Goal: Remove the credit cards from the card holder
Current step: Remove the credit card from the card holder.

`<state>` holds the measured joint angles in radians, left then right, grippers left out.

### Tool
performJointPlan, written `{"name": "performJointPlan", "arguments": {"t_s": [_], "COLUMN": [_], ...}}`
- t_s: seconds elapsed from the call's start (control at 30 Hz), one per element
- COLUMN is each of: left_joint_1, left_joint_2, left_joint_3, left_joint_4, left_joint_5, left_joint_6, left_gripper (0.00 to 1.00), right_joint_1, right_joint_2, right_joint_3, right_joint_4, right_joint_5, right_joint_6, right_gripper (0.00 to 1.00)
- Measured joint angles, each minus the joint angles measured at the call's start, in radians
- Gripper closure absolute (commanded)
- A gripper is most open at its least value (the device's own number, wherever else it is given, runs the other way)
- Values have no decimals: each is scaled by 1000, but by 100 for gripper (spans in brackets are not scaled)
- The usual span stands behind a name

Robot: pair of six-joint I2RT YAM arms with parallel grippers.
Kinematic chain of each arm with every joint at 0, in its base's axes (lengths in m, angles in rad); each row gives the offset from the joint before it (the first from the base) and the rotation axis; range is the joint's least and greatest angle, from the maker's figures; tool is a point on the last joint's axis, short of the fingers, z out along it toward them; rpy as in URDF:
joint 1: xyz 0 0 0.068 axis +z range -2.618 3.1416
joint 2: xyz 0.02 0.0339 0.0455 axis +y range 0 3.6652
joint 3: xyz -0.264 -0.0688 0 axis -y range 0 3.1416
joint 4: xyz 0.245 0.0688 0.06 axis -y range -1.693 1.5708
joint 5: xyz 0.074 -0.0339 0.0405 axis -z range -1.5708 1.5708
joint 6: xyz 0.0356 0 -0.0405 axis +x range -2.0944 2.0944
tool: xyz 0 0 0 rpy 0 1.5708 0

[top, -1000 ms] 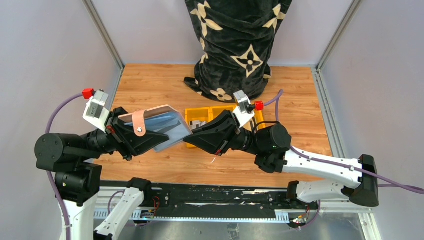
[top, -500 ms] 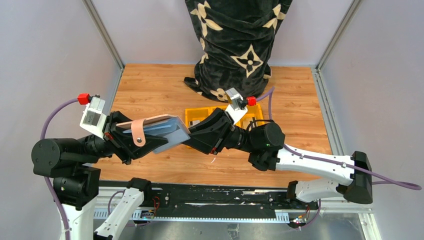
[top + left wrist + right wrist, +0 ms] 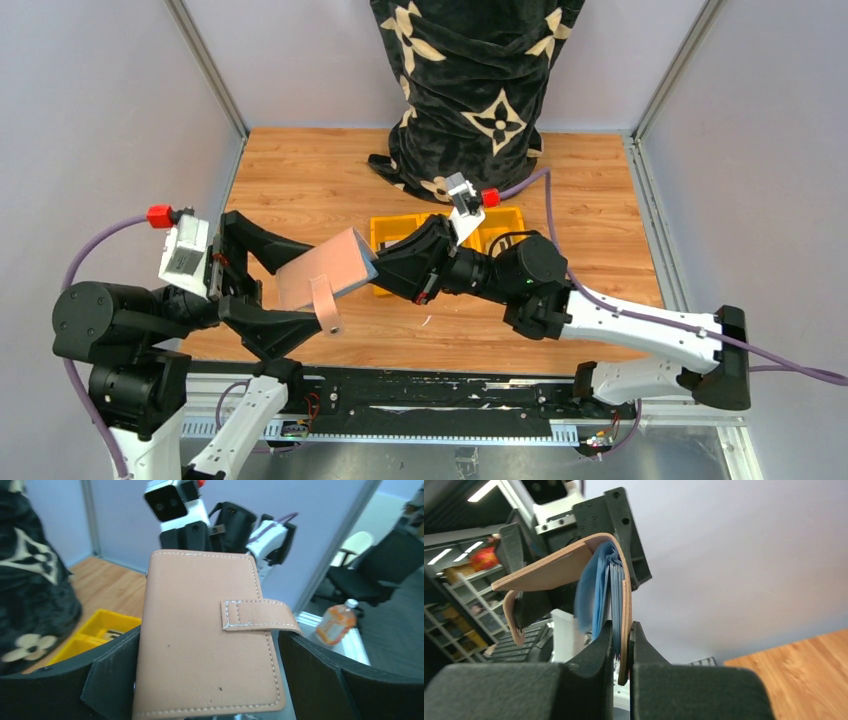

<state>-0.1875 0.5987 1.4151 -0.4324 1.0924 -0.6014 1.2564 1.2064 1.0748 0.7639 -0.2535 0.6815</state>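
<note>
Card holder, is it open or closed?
Open. The holder's two covers splay apart with blue layers fanned between them, and its strap hangs loose, unfastened.

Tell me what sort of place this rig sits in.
Probably a robotics lab or workshop: a panel-walled test cell holds the table, an office chair stands outside, and stocked shelves line the background.

the credit cards (image 3: 599, 585) show only edge-on in the right wrist view, print unreadable, lower ends buried between the fingers of the right gripper (image 3: 621, 630). from the left wrist the card holder (image 3: 200, 640) covers them wholly. overhead, the right arm (image 3: 520, 270) hides much of the yellow tray (image 3: 505, 225).
</note>
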Motion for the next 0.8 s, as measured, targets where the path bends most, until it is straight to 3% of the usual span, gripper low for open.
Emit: {"name": "performJointPlan", "arguments": {"t_s": [0.23, 0.57, 0.8], "left_joint_1": [0, 12, 56], "left_joint_2": [-68, -309, -436], "left_joint_3": [19, -287, -466], "left_joint_4": [-113, -140, -69], "left_joint_5": [-208, -294, -362], "left_joint_6": [399, 957, 1086], "left_gripper": [0, 0, 0], "right_joint_1": [47, 204, 314], "right_joint_2": [-24, 288, 466], "right_joint_3": [217, 730, 902], "right_joint_4": [-430, -1057, -1238], "right_joint_5": [216, 694, 917], "right_joint_6": [-121, -340, -493], "right_gripper": [100, 100, 100]}}
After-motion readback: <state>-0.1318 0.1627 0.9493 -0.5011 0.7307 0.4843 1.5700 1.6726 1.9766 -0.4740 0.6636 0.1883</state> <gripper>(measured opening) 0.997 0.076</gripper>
